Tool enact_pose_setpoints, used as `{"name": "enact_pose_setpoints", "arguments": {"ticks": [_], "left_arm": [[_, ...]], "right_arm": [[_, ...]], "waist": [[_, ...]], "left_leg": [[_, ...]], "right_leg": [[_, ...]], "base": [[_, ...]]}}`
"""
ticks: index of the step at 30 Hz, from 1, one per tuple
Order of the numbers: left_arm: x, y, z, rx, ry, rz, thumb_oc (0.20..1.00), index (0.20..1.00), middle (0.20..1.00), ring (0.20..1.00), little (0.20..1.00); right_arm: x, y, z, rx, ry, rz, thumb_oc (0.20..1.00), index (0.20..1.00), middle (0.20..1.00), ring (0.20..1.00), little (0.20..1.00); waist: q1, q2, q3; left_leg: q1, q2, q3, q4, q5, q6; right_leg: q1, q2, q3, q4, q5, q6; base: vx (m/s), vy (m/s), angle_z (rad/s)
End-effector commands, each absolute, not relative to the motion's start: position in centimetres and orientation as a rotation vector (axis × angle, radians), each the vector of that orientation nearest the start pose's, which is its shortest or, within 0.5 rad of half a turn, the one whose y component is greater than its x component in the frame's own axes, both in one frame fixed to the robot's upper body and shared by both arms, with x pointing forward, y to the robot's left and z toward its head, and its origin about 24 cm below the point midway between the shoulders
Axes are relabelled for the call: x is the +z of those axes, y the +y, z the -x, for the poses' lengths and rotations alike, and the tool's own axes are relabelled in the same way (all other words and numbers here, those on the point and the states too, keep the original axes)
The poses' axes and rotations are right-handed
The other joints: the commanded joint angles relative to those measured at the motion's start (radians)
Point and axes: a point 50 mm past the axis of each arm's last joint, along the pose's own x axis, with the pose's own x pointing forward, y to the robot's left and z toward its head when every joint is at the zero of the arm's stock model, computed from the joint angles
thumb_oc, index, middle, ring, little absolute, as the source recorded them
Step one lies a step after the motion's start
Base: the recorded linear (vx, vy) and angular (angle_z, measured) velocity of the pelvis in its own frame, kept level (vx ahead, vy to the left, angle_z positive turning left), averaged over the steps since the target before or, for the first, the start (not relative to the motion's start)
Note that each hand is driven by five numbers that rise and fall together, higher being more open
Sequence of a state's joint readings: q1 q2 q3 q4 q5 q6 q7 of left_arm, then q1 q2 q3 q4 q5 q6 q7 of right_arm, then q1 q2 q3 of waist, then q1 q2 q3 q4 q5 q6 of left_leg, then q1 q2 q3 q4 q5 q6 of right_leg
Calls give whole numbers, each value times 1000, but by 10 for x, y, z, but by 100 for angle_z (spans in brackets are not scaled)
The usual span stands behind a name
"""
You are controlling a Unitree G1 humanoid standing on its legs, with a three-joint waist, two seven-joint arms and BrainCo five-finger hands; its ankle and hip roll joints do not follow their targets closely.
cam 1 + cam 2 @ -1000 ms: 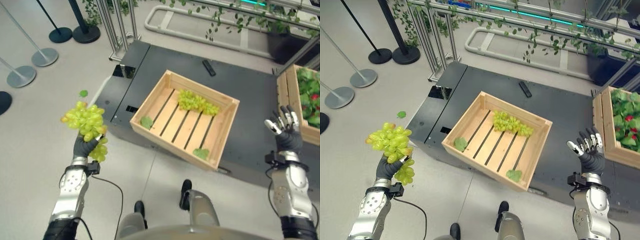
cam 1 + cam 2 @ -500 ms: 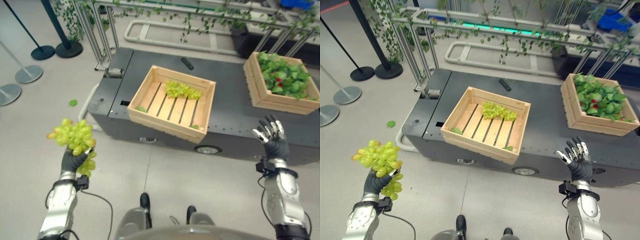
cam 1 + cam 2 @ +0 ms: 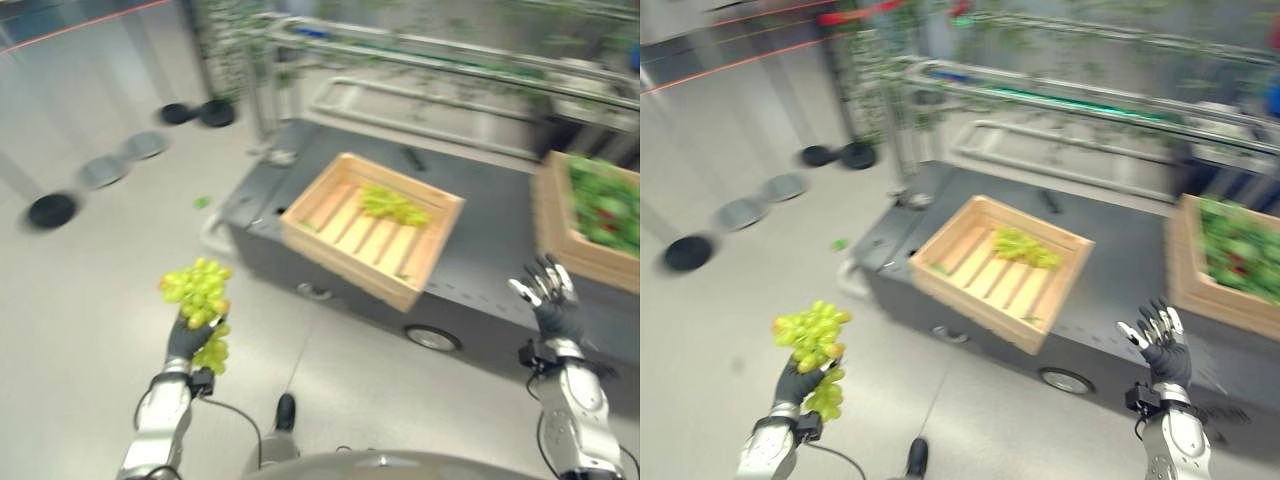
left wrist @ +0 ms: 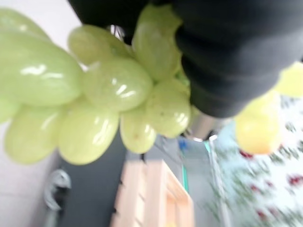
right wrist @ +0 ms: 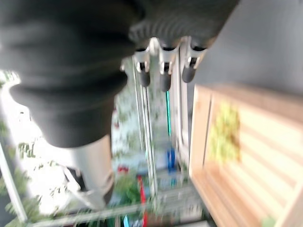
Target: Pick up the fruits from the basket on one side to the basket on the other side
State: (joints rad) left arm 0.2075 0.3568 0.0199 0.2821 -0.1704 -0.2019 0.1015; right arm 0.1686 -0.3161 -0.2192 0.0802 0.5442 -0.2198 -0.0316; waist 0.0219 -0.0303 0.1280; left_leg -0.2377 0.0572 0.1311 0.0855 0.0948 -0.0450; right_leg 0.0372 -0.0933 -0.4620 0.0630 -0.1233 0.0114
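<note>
My left hand point(image 3: 187, 340) is shut on a bunch of green grapes point(image 3: 197, 290), held up over the floor to the left of the dark platform point(image 3: 480, 260); the grapes point(image 4: 90, 99) show close up in the left wrist view. A slatted wooden crate point(image 3: 372, 228) lies on the platform with another green grape bunch point(image 3: 392, 205) at its far end. A second wooden crate point(image 3: 590, 215) full of green leaves and red fruit stands at the platform's right end. My right hand point(image 3: 548, 300) is raised with straight fingers point(image 5: 163, 71), holding nothing, in front of the platform's right part.
Several round stanchion bases point(image 3: 100, 172) stand on the floor at the far left. A metal frame with hanging green vines point(image 3: 1040, 80) runs behind the platform. A small dark object point(image 3: 413, 157) lies on the platform behind the slatted crate. A green leaf point(image 3: 202, 202) lies on the floor.
The whole picture has shifted, so the camera has moved. My left hand still holds the grape bunch up and my right hand stays raised and open.
</note>
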Motion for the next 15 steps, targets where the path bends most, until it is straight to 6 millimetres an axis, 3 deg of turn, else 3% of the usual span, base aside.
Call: {"name": "enact_pose_setpoints", "arguments": {"ticks": [1, 2, 3, 5, 6, 8, 10, 11, 12, 13, 14, 15], "left_arm": [[25, 275, -218, 242, 15, -283, 200, 200, 200, 200, 200], [27, 276, -218, 248, 4, -277, 200, 200, 200, 200, 200], [28, 275, -218, 242, -5, -270, 200, 200, 200, 200, 200], [31, 275, -216, 235, -18, -291, 200, 200, 200, 200, 200], [34, 277, -213, 246, -30, -311, 200, 200, 200, 200, 200], [34, 278, -212, 247, -30, -313, 200, 200, 200, 200, 200], [47, 282, -215, 263, -78, -342, 200, 200, 200, 200, 200], [53, 278, -220, 255, -105, -350, 200, 200, 200, 200, 200], [53, 278, -220, 257, -105, -351, 200, 200, 200, 200, 200], [69, 268, -229, 223, -183, -431, 200, 200, 200, 200, 200], [69, 268, -229, 224, -183, -431, 200, 200, 200, 200, 200], [69, 263, -233, 216, -198, -405, 200, 200, 200, 200, 200]], "right_arm": [[74, -284, -214, -349, -283, -156, 1000, 1000, 1000, 1000, 1000], [74, -282, -212, -348, -293, -179, 1000, 1000, 1000, 1000, 1000], [71, -281, -210, -348, -282, -183, 1000, 1000, 1000, 1000, 1000], [66, -280, -208, -350, -256, -169, 1000, 1000, 1000, 1000, 1000], [62, -276, -211, -348, -238, -169, 1000, 1000, 1000, 1000, 1000], [61, -276, -211, -348, -238, -170, 1000, 1000, 1000, 1000, 1000], [58, -265, -220, -319, -231, -193, 1000, 1000, 1000, 1000, 1000], [59, -254, -226, -275, -222, -173, 1000, 1000, 1000, 1000, 1000], [59, -254, -226, -274, -222, -172, 1000, 1000, 1000, 1000, 1000], [62, -239, -233, -212, -237, -194, 1000, 1000, 1000, 1000, 1000], [62, -239, -233, -212, -237, -194, 1000, 1000, 1000, 1000, 1000], [64, -235, -234, -179, -243, -187, 1000, 1000, 1000, 1000, 1000]], "waist": [[-55, -8, 33], [-63, -1, 32], [-63, 2, 34], [-41, 5, 38], [-13, 0, 35], [-19, -2, 36], [17, -12, 28], [17, 3, 28], [14, -1, 31], [-10, 22, 40], [-6, 21, 38], [-16, 28, 39]], "left_leg": [[31, 122, 165, 91, -73, -58], [39, 155, 260, 88, -64, -60], [45, 161, 287, 85, -68, -61], [31, 136, 256, 98, -73, -61], [19, 101, 212, 117, -105, -41], [17, 98, 207, 123, -109, -39], [33, 23, 164, 140, -178, 19], [70, -29, 132, 116, -210, 57], [74, -38, 132, 112, -211, 62], [125, -67, 68, 55, -190, 90], [126, -67, 71, 50, -188, 89], [142, -73, 23, 30, -175, 91]], "right_leg": [[-26, -55, -27, -45, 36, 111], [-19, -61, -76, -40, 36, 109], [-16, -69, -102, -40, 36, 108], [4, -86, -136, -30, 36, 105], [29, -117, -162, 0, 37, 116], [31, -121, -167, 5, 35, 119], [9, -221, -176, 188, 104, 172], [-14, -306, -146, 345, 203, 194], [-16, -317, -143, 357, 201, 202], [-101, -268, 5, 459, 191, 170], [-107, -269, 9, 462, 190, 169], [-154, -204, 95, 454, 164, 156]], "base": [[12, 73, 150], [-28, 100, 176], [-2, 155, 209], [139, 218, 176], [190, 223, 137], [173, 192, 96], [433, 488, 83], [360, 442, 95], [372, 499, 128], [130, 203, 124], [205, 223, 142], [167, 68, 153]]}}
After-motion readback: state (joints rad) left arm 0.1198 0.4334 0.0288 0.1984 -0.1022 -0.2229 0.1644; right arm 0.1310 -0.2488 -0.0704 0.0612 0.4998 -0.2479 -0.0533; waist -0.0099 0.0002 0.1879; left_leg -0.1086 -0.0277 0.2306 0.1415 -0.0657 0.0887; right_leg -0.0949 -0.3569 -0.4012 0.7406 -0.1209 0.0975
